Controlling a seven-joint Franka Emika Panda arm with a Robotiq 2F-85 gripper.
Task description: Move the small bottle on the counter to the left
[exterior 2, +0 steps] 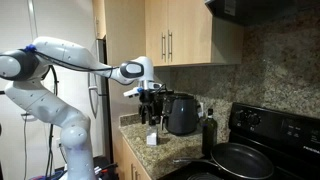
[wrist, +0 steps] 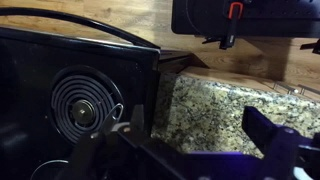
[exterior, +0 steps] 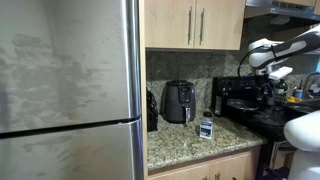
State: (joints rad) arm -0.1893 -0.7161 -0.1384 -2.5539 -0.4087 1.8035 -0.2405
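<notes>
- Small bottle (exterior: 207, 129) upright on the counter (exterior: 180, 142), near the front edge, at 4 o'clock from the black air fryer (exterior: 178, 101) and clearly apart from it.
- Same small bottle (exterior 2: 152, 139) in an exterior view at 8 o'clock from the air fryer (exterior 2: 182, 113), white label turned to the camera, nothing touching it.
- Gripper (exterior 2: 150, 98) in the air at 12 o'clock from the bottle in this view, fingers pointing down, with a clear gap between them and the bottle top.
- In the wrist view, gripper (wrist: 192, 128) entering from 6 o'clock, jaws spread wide with nothing between them; one dark finger (wrist: 135, 118) at 9 o'clock and its partner at 3 o'clock.
- Under the spread jaws, speckled counter (wrist: 215, 105) at 3 o'clock and the black stove top with a coil burner (wrist: 80, 105) at 9 o'clock, the two meeting just beside the left finger.
- White arm (exterior: 268, 52) reaching in from 3 o'clock, high above the stove (exterior: 265, 122), at 2 o'clock from the bottle and well apart from it.
- Arm (exterior 2: 70, 60) coming from 9 o'clock, base on the floor side of the counter (exterior 2: 133, 127).
- Tall dark bottle (exterior 2: 209, 130) at 3 o'clock from the air fryer, between it and the stove (exterior 2: 275, 128).
- Dark frying pan (exterior 2: 240, 160) on the stove, at 4 o'clock from the tall bottle.
- Steel refrigerator (exterior: 65, 90) at 9 o'clock from the counter, light wooden cabinets (exterior: 195, 22) at 12 o'clock.
</notes>
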